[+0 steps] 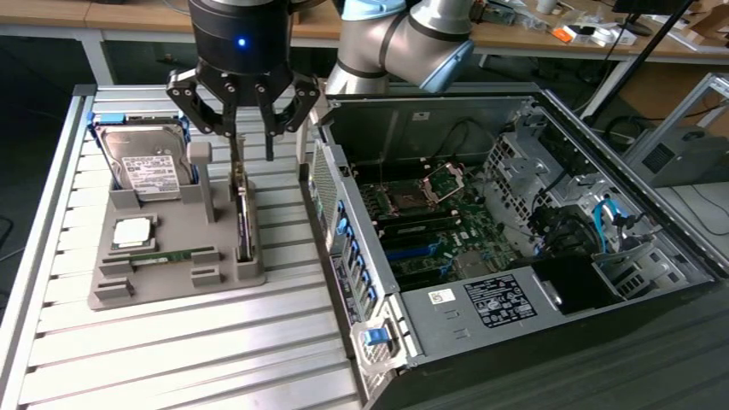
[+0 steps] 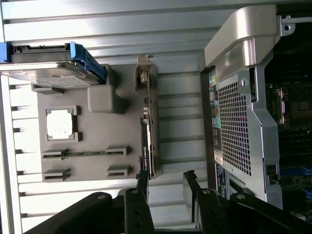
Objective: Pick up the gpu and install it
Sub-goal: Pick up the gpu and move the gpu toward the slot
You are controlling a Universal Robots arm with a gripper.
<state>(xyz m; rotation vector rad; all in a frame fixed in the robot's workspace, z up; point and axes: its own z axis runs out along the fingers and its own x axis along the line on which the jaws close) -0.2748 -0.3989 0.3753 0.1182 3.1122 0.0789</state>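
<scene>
A: Where is the gpu [image 1: 242,224]?

B: It stands on its long edge in a slot of the grey holder [image 1: 171,280], on the side facing the open computer case [image 1: 490,231] (its silver bracket end points toward the table's far edge). The holder lies on the slatted table [image 1: 171,350], toward the edge at the exterior view's left.

A: And the claw [image 1: 253,143]?

B: It hangs above the card, partly open and gripping nothing. In the wrist view the claw [image 2: 165,181] has one fingertip [image 2: 143,183] in line with the gpu [image 2: 146,141]. The other fingertip appears over the slats between holder and case.

A: What else does the holder carry?

B: A hard drive [image 1: 154,171] is propped at its far end, with a processor [image 1: 133,231] lying flat beside it. A green memory stick [image 1: 160,254] sits in a groove nearer the table's near edge.
</scene>
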